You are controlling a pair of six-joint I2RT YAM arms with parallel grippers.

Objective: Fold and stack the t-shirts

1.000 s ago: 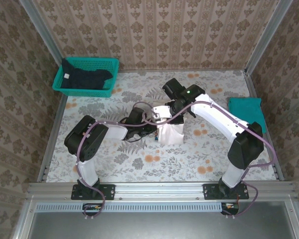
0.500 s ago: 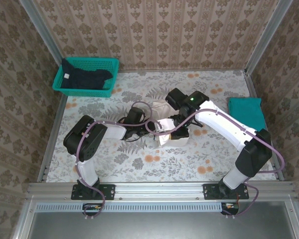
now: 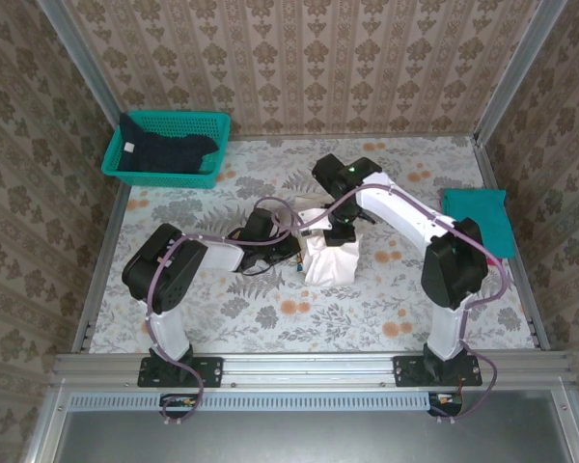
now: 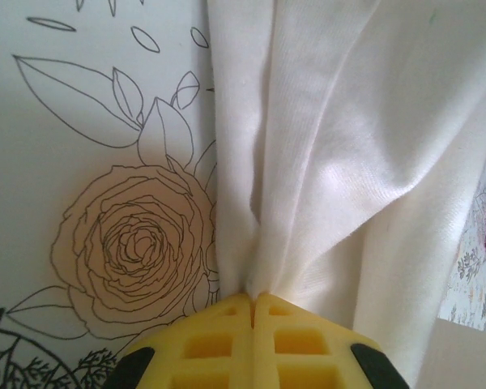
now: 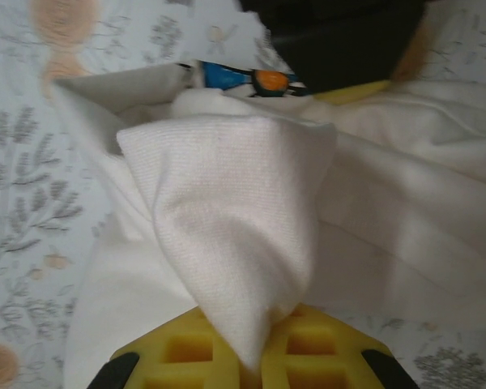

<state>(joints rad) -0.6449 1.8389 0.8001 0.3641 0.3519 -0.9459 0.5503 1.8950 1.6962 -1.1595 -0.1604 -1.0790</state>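
Both grippers are pinched down on the same shirt here. The left gripper [image 4: 253, 298] has its yellow fingers pressed together with basically no gap, and a gather of the cream-white t-shirt [image 4: 340, 162] runs right into the seam between them, so it's clamped on the fabric. From that pinch the cloth fans up and away in long folds, with the floral table [image 4: 81, 162] cover and a big drawn rose [image 4: 134, 243] just beside it on the left.

The right gripper [image 5: 255, 340] is the same deal: jaws nearly closed, with a pointed fold of the white cloth tucked down between the yellow pads. That fold sits like a little tent above the rest of the shirt, and a bit of the blue print [image 5: 227, 77] peeks out at the far edge.

In the overhead camera the shirt is a bunched white lump around the middle of the table, between the two wrists, which are close together. The folded teal t-shirt [image 3: 478, 214] lies by the right edge, well apart. The navy t-shirt [image 3: 159, 154] is draped in the teal mesh basket [image 3: 217, 125] at the far left corner.
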